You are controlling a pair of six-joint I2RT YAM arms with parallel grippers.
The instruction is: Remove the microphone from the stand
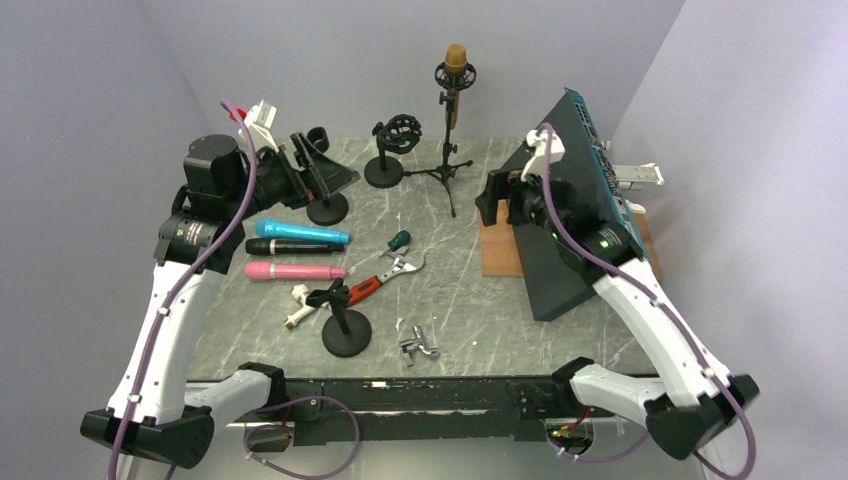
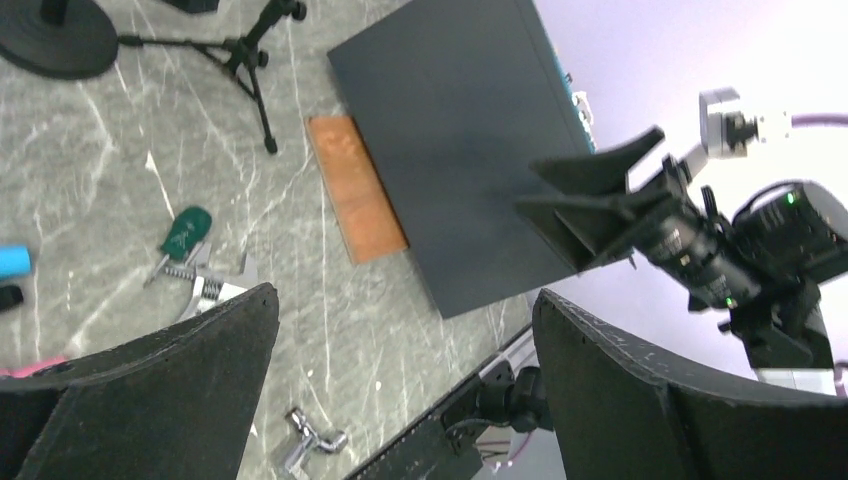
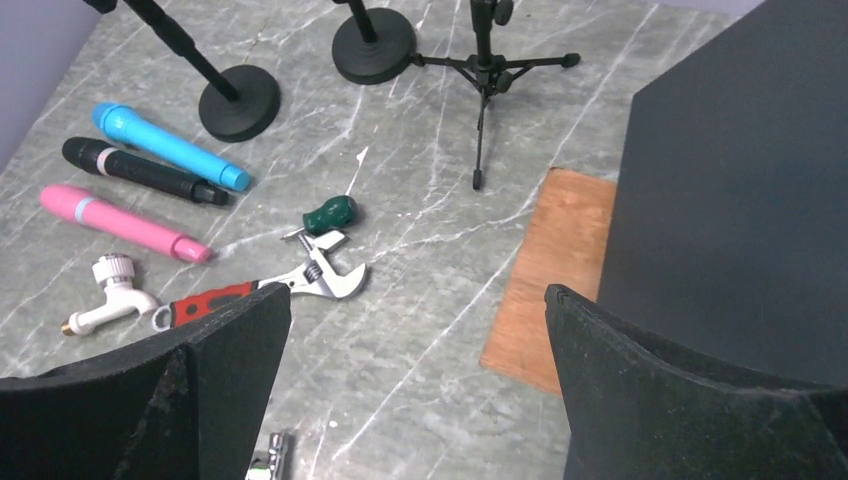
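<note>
A gold microphone (image 1: 456, 62) sits upright in a black shock mount on top of a tripod stand (image 1: 447, 165) at the back middle of the table. My left gripper (image 1: 338, 180) is open and empty, well left of the tripod, pointing right. My right gripper (image 1: 492, 200) is open and empty, right of the tripod and pointing left. The left wrist view shows my open left gripper (image 2: 405, 300) and the tripod's legs (image 2: 250, 60). The right wrist view shows my open right gripper (image 3: 418, 300) and the tripod's legs (image 3: 487, 65). The microphone is out of both wrist views.
Round-base stands stand at the back (image 1: 385, 170), beside my left gripper (image 1: 327, 208) and near the front (image 1: 346, 335). Blue (image 1: 300, 232), black (image 1: 295, 246) and pink (image 1: 295, 271) microphones, a wrench (image 1: 385, 280) and a screwdriver (image 1: 399, 240) lie on the table. A dark box (image 1: 560, 200) leans on a wooden board (image 1: 500, 245) at the right.
</note>
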